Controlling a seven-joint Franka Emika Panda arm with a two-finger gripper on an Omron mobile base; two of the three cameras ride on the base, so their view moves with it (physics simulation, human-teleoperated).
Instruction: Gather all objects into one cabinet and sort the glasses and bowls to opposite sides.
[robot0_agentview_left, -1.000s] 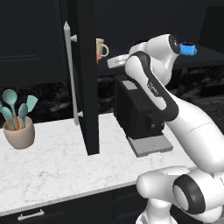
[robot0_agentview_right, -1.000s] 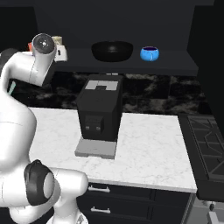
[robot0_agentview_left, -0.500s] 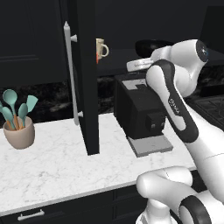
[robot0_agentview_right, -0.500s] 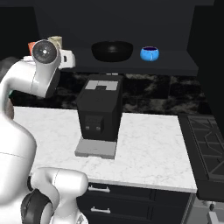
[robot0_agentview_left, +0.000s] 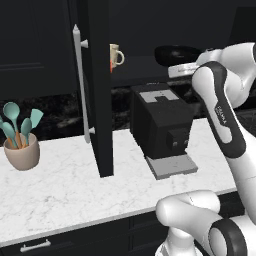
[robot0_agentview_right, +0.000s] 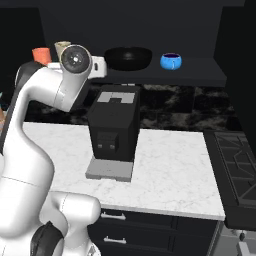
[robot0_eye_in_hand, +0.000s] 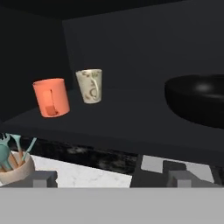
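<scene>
The blue mug (robot0_agentview_right: 171, 61) now sits on the cabinet shelf (robot0_agentview_right: 200, 67) beside the black bowl (robot0_agentview_right: 128, 58). The gripper (robot0_eye_in_hand: 109, 177) has moved right, jaws open, apparently empty. Orange mug (robot0_eye_in_hand: 51, 97) and cream mug (robot0_eye_in_hand: 89, 85) stand opposite.

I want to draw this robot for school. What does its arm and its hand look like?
The arm is glossy white, made of rounded, chunky segments with dark grey bands at the joints and small dark lettering on one link. A round dark cap with a silver centre sits on one joint. The gripper ends in two small, blocky dark grey fingertips.
</scene>
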